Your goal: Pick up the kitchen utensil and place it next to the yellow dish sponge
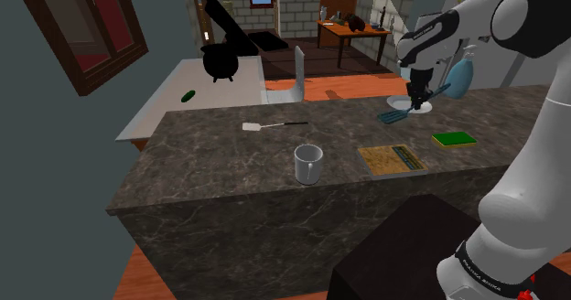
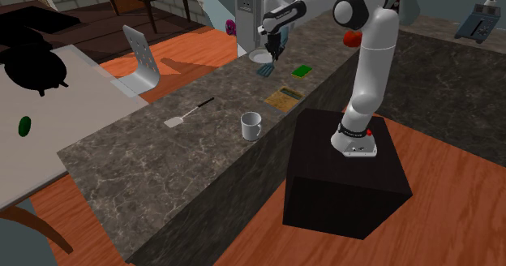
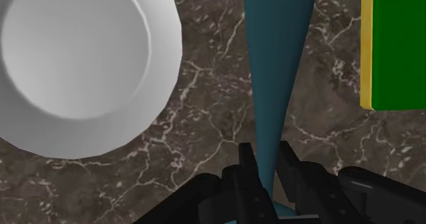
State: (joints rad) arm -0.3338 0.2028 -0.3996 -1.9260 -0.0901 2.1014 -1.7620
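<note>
My black gripper (image 1: 419, 95) is shut on the handle of a teal spatula (image 1: 395, 117), which slants down with its slotted head low over the dark marble counter (image 1: 220, 161). In the wrist view the fingers (image 3: 247, 166) clasp the teal handle (image 3: 276, 59) from both sides. The dish sponge (image 1: 455, 139), green on top with a yellow edge, lies on the counter a short way from the spatula, toward the shoulder view's right. It also shows beside the handle in the wrist view (image 3: 396, 45). From the second exterior view, the gripper (image 2: 274, 52) hangs over the spatula (image 2: 265, 71), near the sponge (image 2: 302, 70).
A white bowl (image 1: 403, 103) sits just behind the gripper. A white spatula with a black handle (image 1: 261, 125), a grey mug (image 1: 308, 163) and a wooden board (image 1: 392, 158) lie along the counter. A blue spray bottle (image 1: 460, 74) stands behind the arm.
</note>
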